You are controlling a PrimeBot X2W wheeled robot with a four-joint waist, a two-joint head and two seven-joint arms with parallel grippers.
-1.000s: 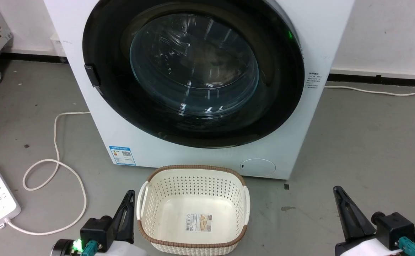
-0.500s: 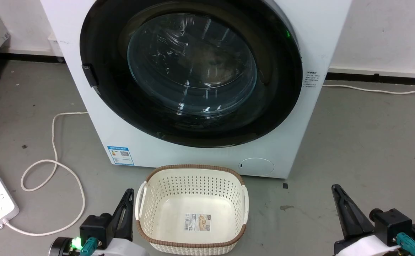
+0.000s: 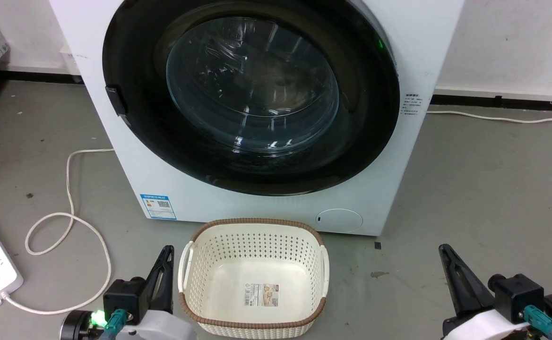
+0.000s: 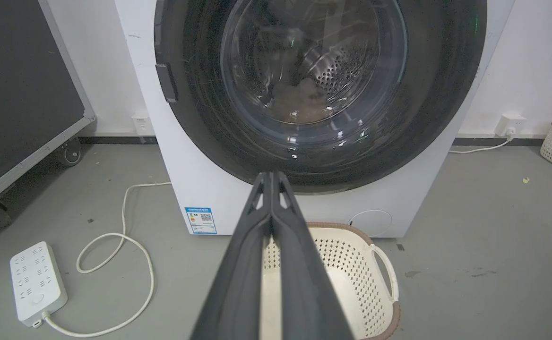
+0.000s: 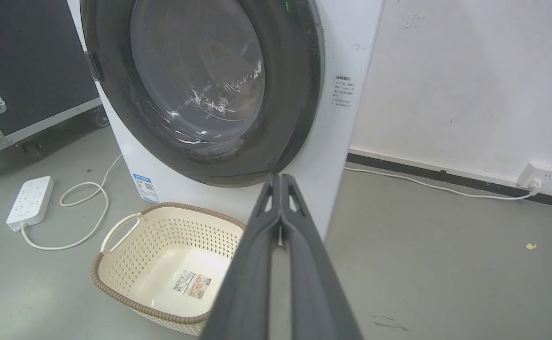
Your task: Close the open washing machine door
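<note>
Ahead of left claw (image 4: 270, 175), well apart, washing machine door (image 4: 311, 61)

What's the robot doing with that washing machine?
Nothing is being handled right now. The door looks shut flat against the washing machine. The left gripper and right gripper sit low in front of it, fingers pressed together, holding nothing. An empty basket stands between them.
</note>
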